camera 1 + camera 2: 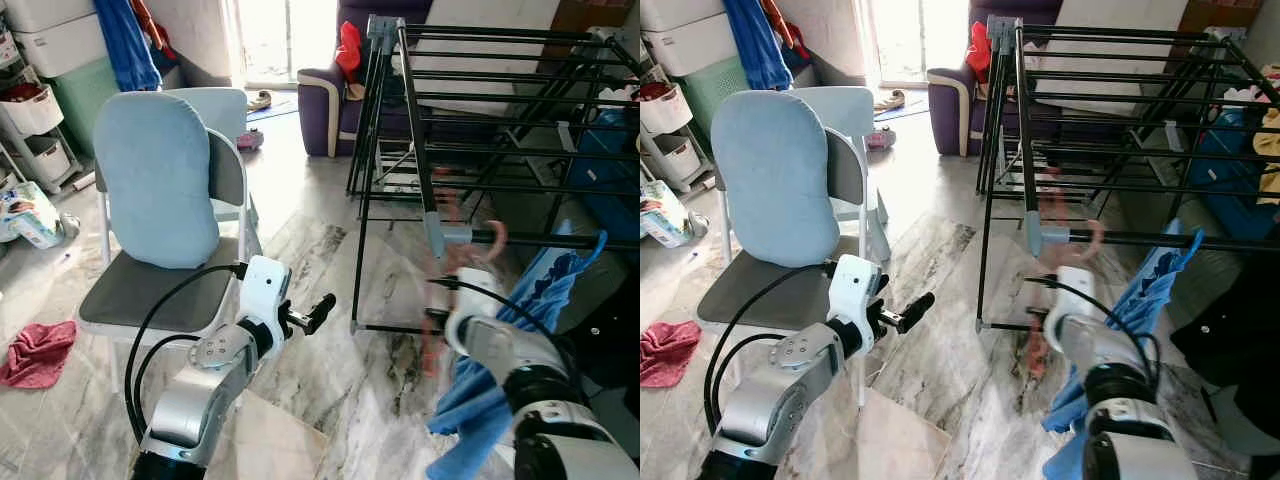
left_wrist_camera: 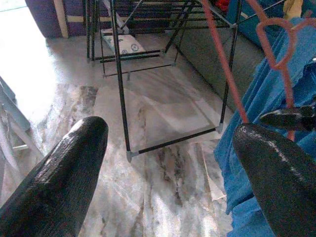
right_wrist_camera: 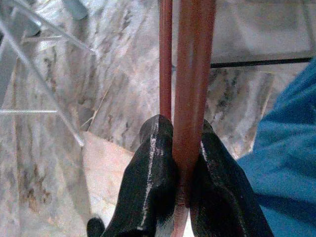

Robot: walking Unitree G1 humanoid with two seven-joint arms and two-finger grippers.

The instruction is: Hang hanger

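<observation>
My right gripper (image 3: 182, 127) is shut on the stem of a pink hanger (image 3: 190, 74). A blue garment (image 1: 500, 370) hangs from the rack beside my right arm. The hanger's hook (image 1: 495, 242) is up by the low front bar (image 1: 550, 240) of the black drying rack (image 1: 500, 100); motion blur hides whether it rests on the bar. My left gripper (image 1: 322, 308) is open and empty, held out over the floor in front of the chair. In the left wrist view its fingers (image 2: 64, 173) frame the rack's foot, with the hanger (image 2: 276, 44) off to one side.
A grey folding chair (image 1: 150, 290) with a light blue cushion (image 1: 155, 180) stands at my left. A purple sofa (image 1: 325, 100) sits behind the rack. A red cloth (image 1: 35, 350) lies on the marble floor, and storage drawers (image 1: 40, 90) line the far left.
</observation>
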